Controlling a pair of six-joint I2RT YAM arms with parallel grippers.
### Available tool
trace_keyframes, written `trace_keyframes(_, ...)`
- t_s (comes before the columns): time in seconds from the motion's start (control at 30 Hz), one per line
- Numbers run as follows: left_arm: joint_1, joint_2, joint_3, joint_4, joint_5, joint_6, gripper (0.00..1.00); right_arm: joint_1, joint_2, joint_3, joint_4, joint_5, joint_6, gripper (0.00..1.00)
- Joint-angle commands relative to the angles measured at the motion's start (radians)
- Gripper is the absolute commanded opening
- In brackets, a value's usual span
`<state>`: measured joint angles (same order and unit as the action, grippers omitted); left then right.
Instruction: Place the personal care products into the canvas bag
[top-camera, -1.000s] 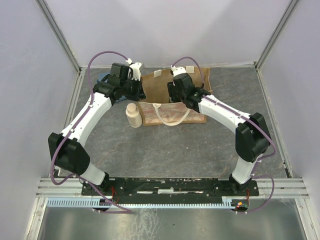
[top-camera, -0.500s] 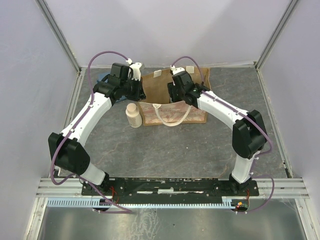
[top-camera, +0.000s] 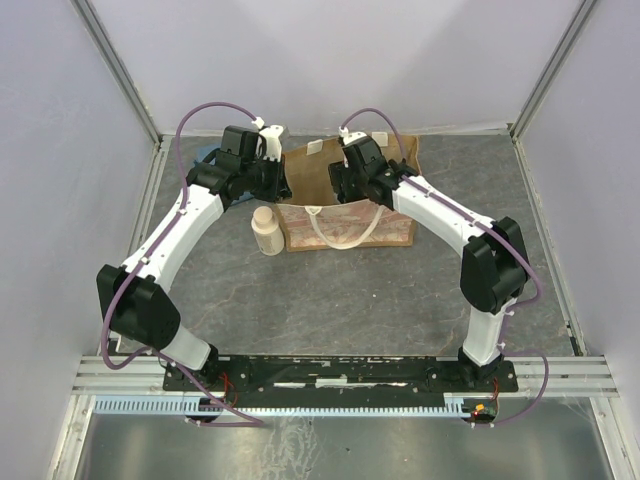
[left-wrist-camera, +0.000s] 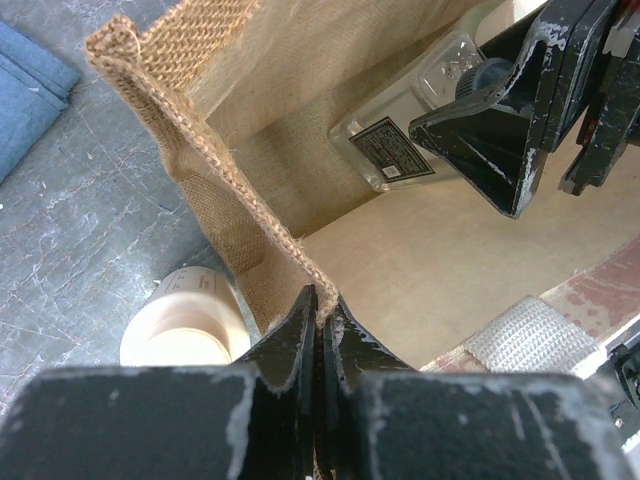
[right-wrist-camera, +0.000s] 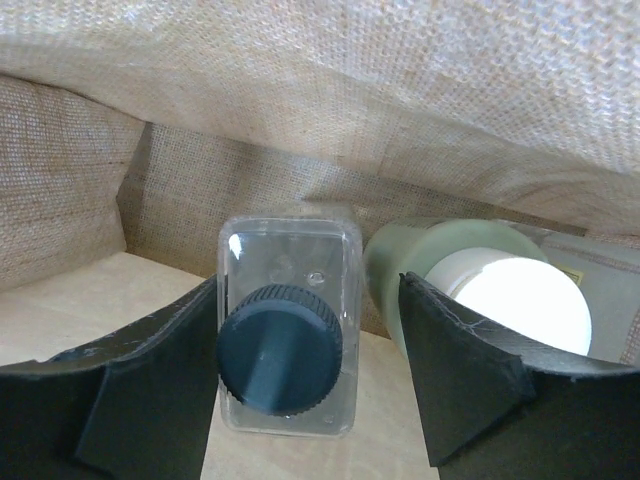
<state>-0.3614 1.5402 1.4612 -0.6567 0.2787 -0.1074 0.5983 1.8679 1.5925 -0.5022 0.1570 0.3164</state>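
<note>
Right claw (right-wrist-camera: 308, 300) just opened, releasing clear dark-capped bottle (right-wrist-camera: 285, 340) inside tan canvas bag (left-wrist-camera: 200, 130); left claw (left-wrist-camera: 322, 310) pinches its 9 o'clock rim.

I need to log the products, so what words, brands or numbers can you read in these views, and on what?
Black label on the clear bottle inside the bag: white print, too small to read.
Reddish print on the bag's outer side: too blurred to read.
No other text can be read.
</note>
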Motion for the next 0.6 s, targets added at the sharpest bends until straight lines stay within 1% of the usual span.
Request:
trace_keyframes(0.0,0.005,-0.012,0.032,-0.004,0.004,-0.012,0.03,-0.023,-0.028,0.047,-0.005,0.033,-0.006,0.76)
trace_keyframes(0.27,0.005,-0.009,0.036,-0.004,0.003,-0.011,0.03,-0.023,-0.091,0.094,-0.044,0.028,-0.010,0.82)
trace_keyframes(0.5,0.004,0.004,0.048,-0.004,-0.008,-0.005,0.03,-0.016,-0.172,0.164,-0.131,-0.034,-0.020,0.82)
trace_keyframes(0.57,0.004,0.014,0.058,-0.002,-0.012,-0.003,0.03,0.010,-0.209,0.156,-0.143,-0.018,-0.037,0.82)
